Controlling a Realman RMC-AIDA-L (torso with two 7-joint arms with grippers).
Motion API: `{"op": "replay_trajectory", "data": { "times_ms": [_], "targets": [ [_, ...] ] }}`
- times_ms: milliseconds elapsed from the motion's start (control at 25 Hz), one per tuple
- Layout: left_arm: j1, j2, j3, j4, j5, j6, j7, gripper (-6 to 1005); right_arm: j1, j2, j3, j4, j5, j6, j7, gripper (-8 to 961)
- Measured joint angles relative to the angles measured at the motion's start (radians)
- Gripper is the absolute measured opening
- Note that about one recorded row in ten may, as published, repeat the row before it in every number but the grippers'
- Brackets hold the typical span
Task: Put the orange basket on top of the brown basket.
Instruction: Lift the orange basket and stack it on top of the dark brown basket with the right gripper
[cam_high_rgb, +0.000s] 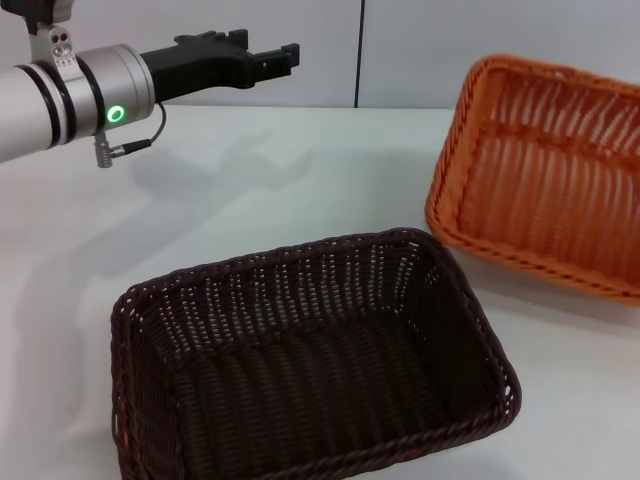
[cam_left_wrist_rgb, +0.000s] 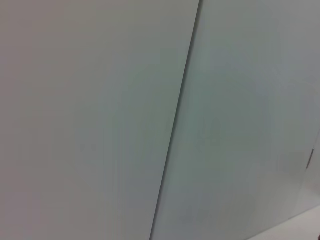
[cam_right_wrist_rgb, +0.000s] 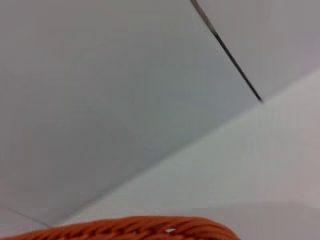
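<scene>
Baskets sit apart on the table (cam_high_rgb: 330, 170): the orange basket (cam_high_rgb: 545, 165) tilted up at its right edge, the brown basket (cam_high_rgb: 310, 370) flat. My left gripper (cam_high_rgb: 268, 58) hovers over the far left corner, jaws slightly apart; my right gripper's jaws I cannot tell. I judge the lift under way; next, carry orange over brown

Glossy woven wicker-style orange basket (cam_high_rgb: 545, 170)

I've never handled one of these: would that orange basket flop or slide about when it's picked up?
The orange basket probably keeps its shape: the weave and braided rim look stiff. Its openwork sides suggest it is light. Already tilted, it might swing if held by one edge.
</scene>
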Motion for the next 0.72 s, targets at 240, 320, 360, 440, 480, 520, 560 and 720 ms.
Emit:
{"op": "replay_trajectory", "data": {
  "times_ms": [240,320,360,440,480,520,560,720],
  "targets": [
    [0.007,0.003,0.0,-0.011,-0.012,-0.008,-0.001,844,-0.034,0.005,0.001,0.006,0.215,-0.008,-0.094,205],
    [0.007,0.004,0.002,-0.012,-0.014,-0.012,-0.002,844,-0.047,0.007,-0.002,0.007,0.305,-0.014,-0.111,206],
    [0.007,0.004,0.002,-0.012,-0.014,-0.012,-0.002,844,-0.053,0.009,-0.004,0.006,0.351,-0.021,-0.119,206],
    [0.007,0.007,0.003,-0.014,-0.014,-0.02,-0.002,844,-0.059,0.011,-0.008,0.006,0.459,-0.065,-0.152,207],
    [0.008,0.009,0.003,-0.015,-0.014,-0.023,-0.003,844,-0.059,0.011,-0.008,0.006,0.459,-0.065,-0.152,208],
    [0.008,0.009,0.002,-0.015,-0.014,-0.023,-0.003,844,-0.057,0.011,-0.008,0.006,0.485,-0.088,-0.158,208],
    [0.008,0.009,0.002,-0.015,-0.014,-0.023,-0.003,844,-0.05,0.011,-0.008,0.003,0.505,-0.116,-0.159,209],
    [0.009,0.011,-0.003,-0.016,-0.014,-0.023,-0.002,844,-0.018,0.013,-0.008,-0.002,0.542,-0.226,-0.161,210]
  ]
}}
